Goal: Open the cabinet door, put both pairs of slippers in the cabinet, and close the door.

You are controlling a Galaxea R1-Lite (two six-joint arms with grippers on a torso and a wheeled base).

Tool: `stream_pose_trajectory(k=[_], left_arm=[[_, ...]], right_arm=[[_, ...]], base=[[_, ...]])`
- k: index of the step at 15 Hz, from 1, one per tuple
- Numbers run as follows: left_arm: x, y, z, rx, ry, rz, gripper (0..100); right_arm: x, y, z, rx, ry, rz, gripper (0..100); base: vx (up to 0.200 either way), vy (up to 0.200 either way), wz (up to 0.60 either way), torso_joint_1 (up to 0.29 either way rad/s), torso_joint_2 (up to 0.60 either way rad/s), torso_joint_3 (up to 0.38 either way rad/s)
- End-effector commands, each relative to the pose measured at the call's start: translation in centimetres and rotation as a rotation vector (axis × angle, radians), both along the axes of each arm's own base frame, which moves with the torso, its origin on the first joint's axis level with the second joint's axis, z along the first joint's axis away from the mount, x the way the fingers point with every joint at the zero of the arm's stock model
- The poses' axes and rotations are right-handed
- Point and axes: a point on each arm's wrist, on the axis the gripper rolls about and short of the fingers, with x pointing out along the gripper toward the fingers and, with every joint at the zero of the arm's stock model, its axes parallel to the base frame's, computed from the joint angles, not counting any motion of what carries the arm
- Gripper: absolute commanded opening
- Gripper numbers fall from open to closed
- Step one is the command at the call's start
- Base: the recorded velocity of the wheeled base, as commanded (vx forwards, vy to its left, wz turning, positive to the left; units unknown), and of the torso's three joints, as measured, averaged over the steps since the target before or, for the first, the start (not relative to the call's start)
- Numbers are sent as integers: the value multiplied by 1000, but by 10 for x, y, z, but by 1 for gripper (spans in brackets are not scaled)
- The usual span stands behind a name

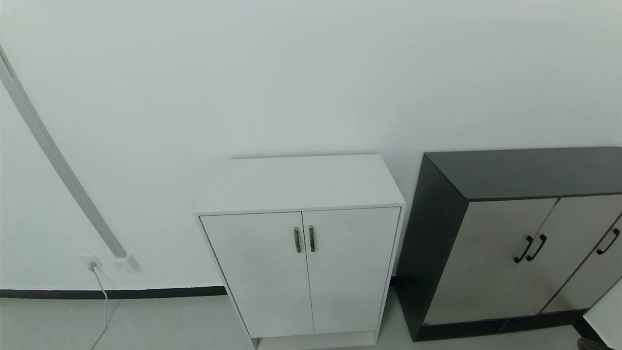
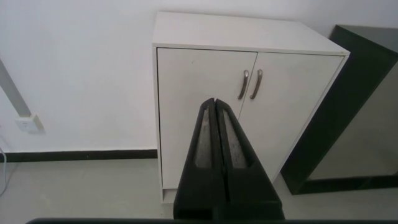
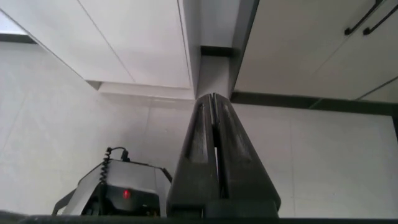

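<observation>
White cabinet [image 1: 265, 272] stands closed; left claw [image 2: 215, 102] pinched together, facing it.

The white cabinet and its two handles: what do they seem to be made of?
White cabinet: probably laminated board, matte; flat, even, grainless panels with thin square edges. Handles: likely brushed metal, judging by their dull grey-brown sheen, though coated plastic is possible.
</observation>
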Motion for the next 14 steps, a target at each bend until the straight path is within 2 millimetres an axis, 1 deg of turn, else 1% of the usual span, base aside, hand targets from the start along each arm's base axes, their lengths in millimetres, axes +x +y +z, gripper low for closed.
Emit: stream_pose_trajectory(k=[1,5,8,9,14], left_arm=[[0,0,0,0,0,0,0],[0,0,0,0,0,0,0],[0,0,0,1,0,0,0],[0,0,0,1,0,0,0],[0,0,0,1,0,0,0]], right_arm=[[-12,-2,0,11,-39,19,0],[-22,-3,-8,9,25,45,0],[-40,-5,-17,-11,30,89,0],[-50,-7,-20,-3,10,110,0],[-60,-10,-18,30,-121,116,0]], base=[[0,0,0,0,0,0],[0,0,0,0,0,0],[0,0,0,0,0,0],[0,0,0,0,0,0],[0,0,0,0,0,0]])
